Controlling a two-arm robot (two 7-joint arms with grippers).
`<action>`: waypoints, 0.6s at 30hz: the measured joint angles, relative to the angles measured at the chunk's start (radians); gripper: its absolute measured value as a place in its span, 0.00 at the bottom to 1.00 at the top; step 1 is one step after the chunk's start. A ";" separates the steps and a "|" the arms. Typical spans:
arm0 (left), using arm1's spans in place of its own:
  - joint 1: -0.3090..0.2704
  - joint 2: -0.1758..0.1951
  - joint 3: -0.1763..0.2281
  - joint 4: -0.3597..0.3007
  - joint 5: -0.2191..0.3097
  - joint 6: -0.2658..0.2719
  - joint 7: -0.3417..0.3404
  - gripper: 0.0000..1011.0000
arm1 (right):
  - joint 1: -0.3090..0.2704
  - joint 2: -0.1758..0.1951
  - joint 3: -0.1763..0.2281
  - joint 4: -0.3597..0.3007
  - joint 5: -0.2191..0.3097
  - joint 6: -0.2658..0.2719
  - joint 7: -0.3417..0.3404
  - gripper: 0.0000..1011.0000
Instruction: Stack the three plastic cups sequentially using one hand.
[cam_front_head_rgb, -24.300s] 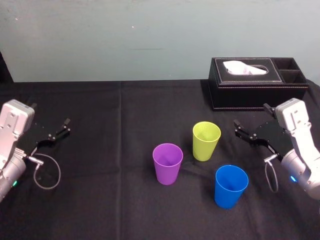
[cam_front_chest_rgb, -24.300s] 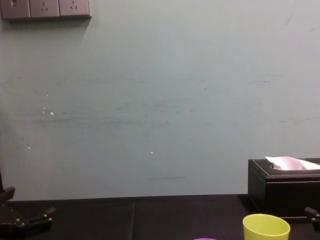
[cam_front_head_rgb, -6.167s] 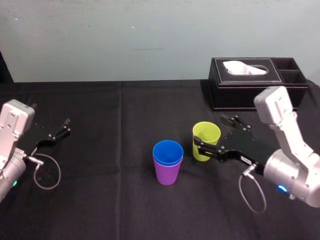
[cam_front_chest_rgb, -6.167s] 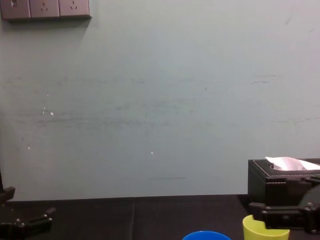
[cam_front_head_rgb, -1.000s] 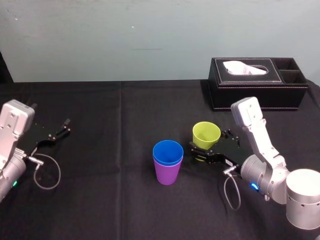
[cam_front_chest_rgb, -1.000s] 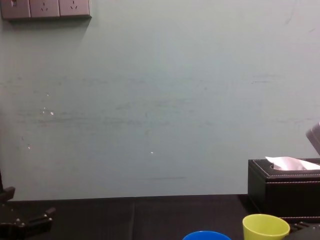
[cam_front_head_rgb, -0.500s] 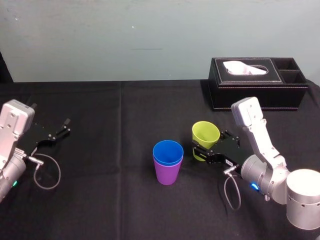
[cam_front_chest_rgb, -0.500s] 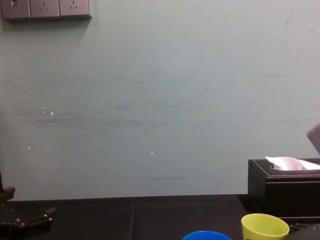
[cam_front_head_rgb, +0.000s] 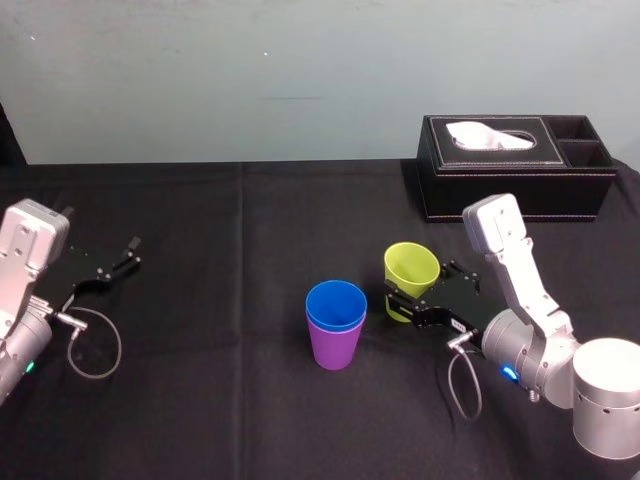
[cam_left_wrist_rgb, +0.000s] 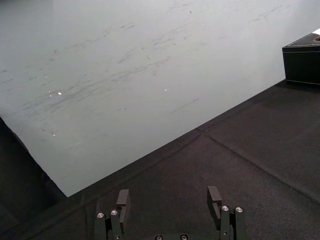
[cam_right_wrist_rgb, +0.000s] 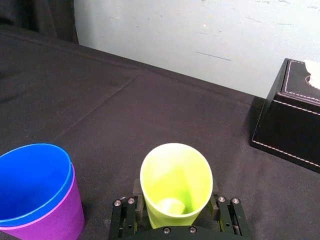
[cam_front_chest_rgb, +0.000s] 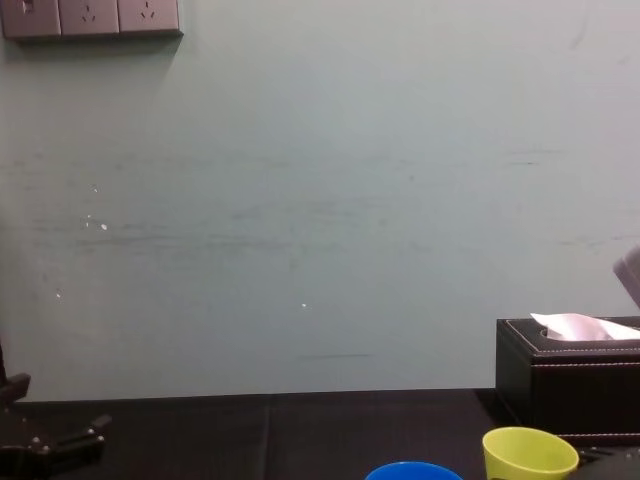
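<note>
Nested cups (cam_front_head_rgb: 335, 322) left of single cup (cam_front_head_rgb: 411, 272), tissue box (cam_front_head_rgb: 500, 190) behind

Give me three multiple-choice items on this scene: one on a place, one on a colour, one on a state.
1. Where is the blue cup?
A. nested in the purple cup
B. standing alone
C. lying on its side

2. What colour is the cup that the right gripper holds?
A. purple
B. lime
C. blue

3. How is the left gripper?
A. shut on a cup
B. open and empty
C. shut on nothing

Answers:
1 A: the blue rim sits just inside the purple rim.
2 B: the gripper's fingers press the lime cup from both sides.
3 B: parked at the left, its fingers stand apart with nothing between them.
</note>
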 joint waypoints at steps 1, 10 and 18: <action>0.000 0.000 0.000 0.000 0.000 0.000 0.000 1.00 | 0.000 0.000 0.000 0.000 0.000 0.000 0.000 0.73; 0.000 0.000 0.000 0.000 0.000 0.000 0.000 1.00 | -0.013 0.008 0.008 -0.030 -0.007 -0.005 0.000 0.73; 0.000 0.000 0.000 0.000 0.000 0.000 0.000 1.00 | -0.036 0.025 0.033 -0.101 -0.001 0.017 0.008 0.73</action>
